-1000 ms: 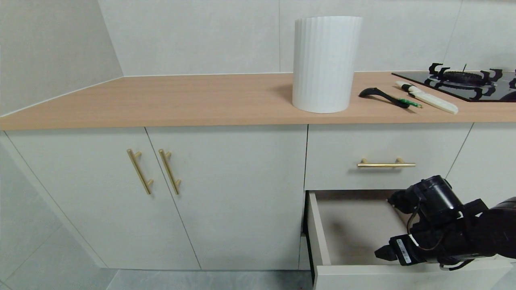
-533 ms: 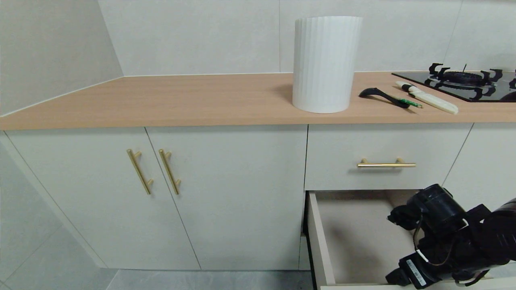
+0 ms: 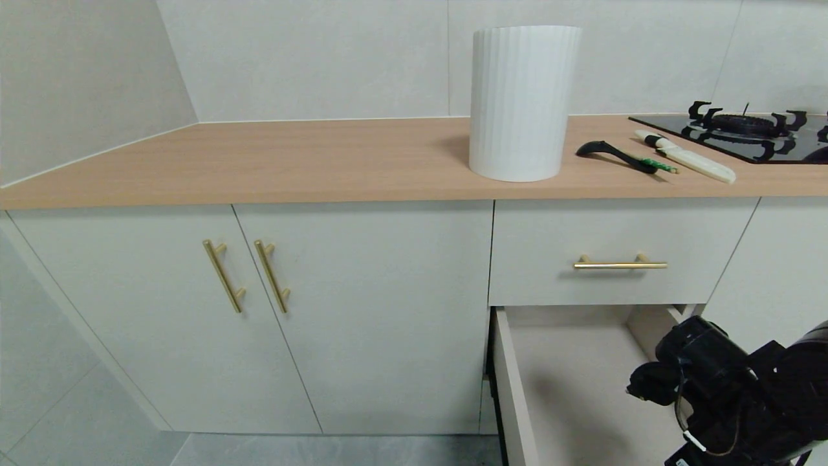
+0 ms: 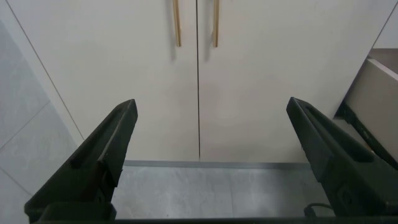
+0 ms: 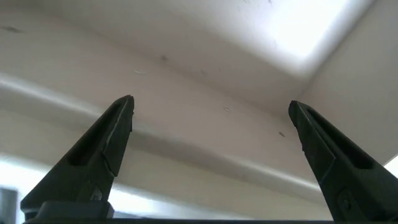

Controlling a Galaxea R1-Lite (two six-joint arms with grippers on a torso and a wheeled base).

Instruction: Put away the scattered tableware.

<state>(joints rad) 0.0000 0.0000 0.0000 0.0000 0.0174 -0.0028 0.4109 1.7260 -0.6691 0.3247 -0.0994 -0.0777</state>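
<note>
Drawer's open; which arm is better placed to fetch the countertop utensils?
Right, probably. The black spoon and white knife lie on the countertop at the right, above the open drawer where the open right gripper sits. The left gripper faces the cabinet doors, farther left.

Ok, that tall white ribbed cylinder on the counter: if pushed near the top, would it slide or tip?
Probably tip: the white ribbed cylinder stands upright, clearly taller than wide, on the smooth wooden counter. Its vertical ribs might aid grip, though it looks wide for a pinch. Weight is unclear; its inside is hidden.
</note>
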